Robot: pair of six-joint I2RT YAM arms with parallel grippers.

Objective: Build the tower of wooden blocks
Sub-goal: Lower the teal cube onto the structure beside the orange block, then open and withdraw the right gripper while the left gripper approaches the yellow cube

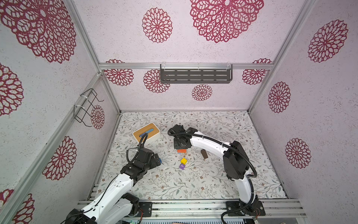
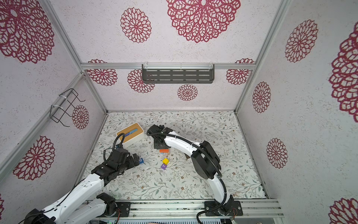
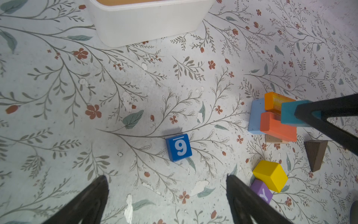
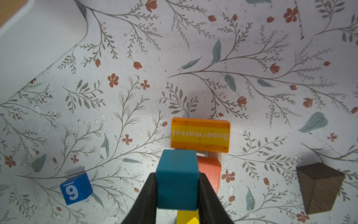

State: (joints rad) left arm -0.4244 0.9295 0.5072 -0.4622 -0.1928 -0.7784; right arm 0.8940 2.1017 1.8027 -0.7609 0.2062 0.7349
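Observation:
The tower [image 3: 275, 124] is a low stack: a tan block at the bottom, then light blue and red-orange blocks, with an orange "Supermarket" block [image 4: 200, 134] on top. My right gripper [image 4: 177, 174] is shut on a teal block [image 4: 177, 186], held just above the stack beside the orange block. My left gripper [image 3: 166, 176] stands open over the mat, a short way from the blue "9" cube [image 3: 179, 147]. A yellow cube [image 3: 270, 175], a purple "Y" cube [image 3: 262, 191] and a dark brown block [image 3: 315, 155] lie loose near the tower [image 1: 181, 151].
A white box with a wooden lid [image 1: 146, 133] stands at the back left of the floral mat. A dark slotted shelf [image 1: 195, 76] hangs on the back wall. A wire rack [image 1: 87, 106] hangs on the left wall. Aluminium rails run along the front edge.

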